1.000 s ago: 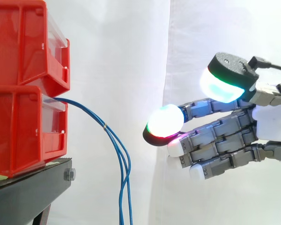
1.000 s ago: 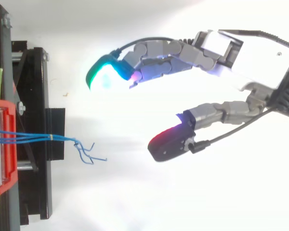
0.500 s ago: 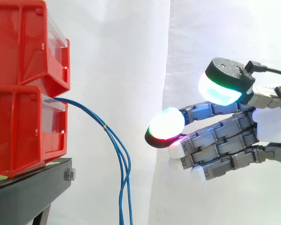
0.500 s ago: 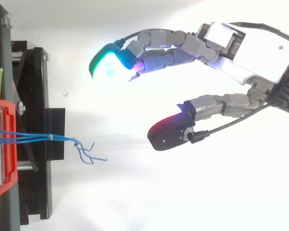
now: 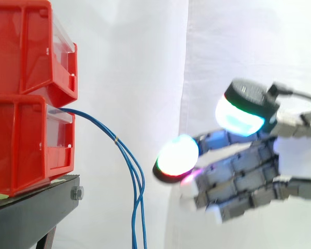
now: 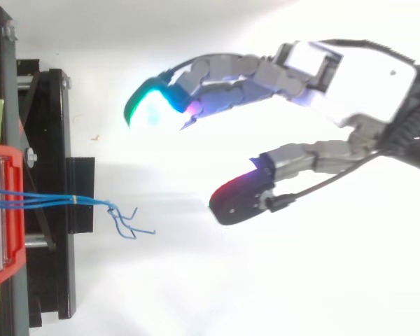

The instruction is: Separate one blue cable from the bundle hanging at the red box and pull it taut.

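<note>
The blue cable bundle is hung from the lower red bin's front edge; the hand is held clear, fingers spread, seemingly to admit one strand.

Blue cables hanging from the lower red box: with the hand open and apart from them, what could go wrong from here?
1. The blue cables hang close together, bound by a small band, so the open hand may catch several instead of one.
2. Its fingertips are thick pads and the cables thin; a pinch could slip or miss.
3. The cables run into the lower red box; a hard pull might shift it on the black stand.
</note>
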{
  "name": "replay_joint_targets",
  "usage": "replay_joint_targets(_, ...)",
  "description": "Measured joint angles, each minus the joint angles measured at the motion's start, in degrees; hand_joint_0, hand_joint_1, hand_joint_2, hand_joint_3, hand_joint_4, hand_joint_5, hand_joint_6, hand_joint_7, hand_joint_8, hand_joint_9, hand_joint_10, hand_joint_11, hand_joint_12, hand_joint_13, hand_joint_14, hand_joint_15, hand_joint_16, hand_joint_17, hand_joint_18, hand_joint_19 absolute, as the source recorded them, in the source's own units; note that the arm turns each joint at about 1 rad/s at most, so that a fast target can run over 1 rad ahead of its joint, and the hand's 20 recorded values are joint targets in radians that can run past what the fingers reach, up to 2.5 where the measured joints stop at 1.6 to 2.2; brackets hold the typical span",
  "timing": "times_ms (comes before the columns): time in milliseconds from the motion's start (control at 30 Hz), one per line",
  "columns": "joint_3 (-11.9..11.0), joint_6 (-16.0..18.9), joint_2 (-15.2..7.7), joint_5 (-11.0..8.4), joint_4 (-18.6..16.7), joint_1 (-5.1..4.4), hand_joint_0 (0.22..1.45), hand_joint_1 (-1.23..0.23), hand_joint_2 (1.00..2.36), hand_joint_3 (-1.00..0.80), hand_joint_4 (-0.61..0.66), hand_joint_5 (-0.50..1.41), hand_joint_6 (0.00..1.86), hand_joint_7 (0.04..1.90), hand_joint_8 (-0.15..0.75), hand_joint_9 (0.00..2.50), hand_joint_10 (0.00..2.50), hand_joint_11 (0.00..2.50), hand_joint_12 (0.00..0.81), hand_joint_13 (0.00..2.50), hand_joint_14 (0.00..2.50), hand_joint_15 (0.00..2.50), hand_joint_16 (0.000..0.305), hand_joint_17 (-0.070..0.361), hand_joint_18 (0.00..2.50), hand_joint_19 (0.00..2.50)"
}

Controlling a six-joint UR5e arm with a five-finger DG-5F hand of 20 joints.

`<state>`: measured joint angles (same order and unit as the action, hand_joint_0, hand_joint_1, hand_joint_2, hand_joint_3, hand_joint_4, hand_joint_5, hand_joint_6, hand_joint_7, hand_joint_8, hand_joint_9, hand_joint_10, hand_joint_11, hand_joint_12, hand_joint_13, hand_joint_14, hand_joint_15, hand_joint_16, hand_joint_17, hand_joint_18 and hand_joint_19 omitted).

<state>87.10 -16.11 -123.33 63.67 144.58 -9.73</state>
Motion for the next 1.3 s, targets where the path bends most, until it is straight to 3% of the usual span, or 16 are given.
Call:
replay_joint_targets(100, -2.37, 2.81, -2.81, 2.24, 1.10, 0.10, 0.59, -0.65, 1.00, -0.46, 0.23, -0.19, 0.50, 0.80, 0.313, 0.56, 0.01, 0.24, 0.257, 0.52, 0.01, 0.17, 0.025, 0.056, 0.62, 0.12)
replay_joint_targets(200, -4.38, 3.39, -3.99, 3.55, 1.94, 0.17, 0.59, -0.64, 1.00, -0.46, 0.23, -0.19, 0.50, 0.80, 0.314, 0.56, 0.01, 0.24, 0.256, 0.52, 0.01, 0.17, 0.025, 0.056, 0.62, 0.12)
replay_joint_targets(400, -5.69, 2.22, -4.74, 3.69, 1.53, 0.23, 0.59, -0.64, 1.00, -0.46, 0.24, -0.19, 0.50, 0.80, 0.314, 0.57, 0.01, 0.23, 0.256, 0.52, 0.01, 0.17, 0.025, 0.056, 0.62, 0.13)
replay_joint_targets(567, -6.54, 2.45, -6.78, 3.74, -0.45, 0.17, 0.59, -0.64, 1.00, -0.46, 0.24, -0.19, 0.50, 0.81, 0.314, 0.57, 0.01, 0.24, 0.257, 0.53, 0.01, 0.18, 0.025, 0.057, 0.62, 0.13)
replay_joint_targets(800, -10.56, 8.15, -11.77, 7.31, -0.32, 0.18, 0.60, -0.63, 1.00, -0.46, 0.24, -0.19, 0.50, 0.80, 0.316, 0.58, 0.01, 0.24, 0.253, 0.54, 0.01, 0.18, 0.025, 0.056, 0.63, 0.13)
replay_joint_targets(933, -11.17, 9.23, -12.36, 8.32, -0.15, 0.09, 0.60, -0.63, 1.00, -0.46, 0.24, -0.19, 0.50, 0.80, 0.318, 0.59, 0.01, 0.24, 0.253, 0.54, 0.01, 0.18, 0.025, 0.056, 0.64, 0.14)
replay_joint_targets(1300, -11.28, 11.44, -12.45, 8.66, -2.74, 0.26, 0.60, -0.61, 1.00, -0.46, 0.26, -0.18, 0.50, 0.83, 0.318, 0.64, 0.01, 0.27, 0.252, 0.58, 0.01, 0.19, 0.024, 0.055, 0.67, 0.15)
